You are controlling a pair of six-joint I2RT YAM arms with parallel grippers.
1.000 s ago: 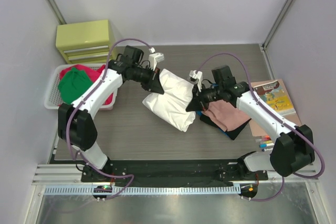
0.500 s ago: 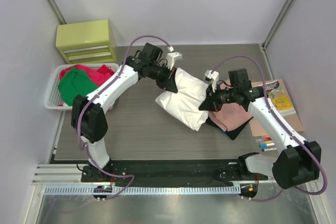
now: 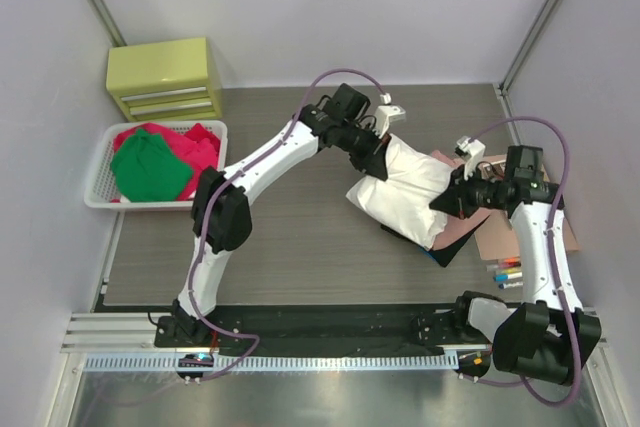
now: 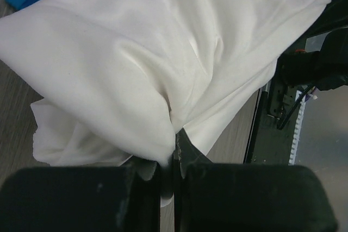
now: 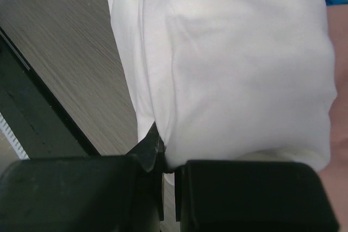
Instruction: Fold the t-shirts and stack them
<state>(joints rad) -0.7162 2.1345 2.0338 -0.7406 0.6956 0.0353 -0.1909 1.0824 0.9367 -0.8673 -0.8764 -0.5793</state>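
white t-shirt [image 3: 405,195] now further right

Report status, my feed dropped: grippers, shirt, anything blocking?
Left gripper shut on white t-shirt, right gripper shut on it too. Shirt held folded between them, partly over salmon-pink t-shirt. No obstruction seen.

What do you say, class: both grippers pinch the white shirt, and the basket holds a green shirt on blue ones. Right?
Not quite: in the basket the green shirt lies on red shirts, not blue; the top view shows it. Left gripper and right gripper do pinch the white shirt.
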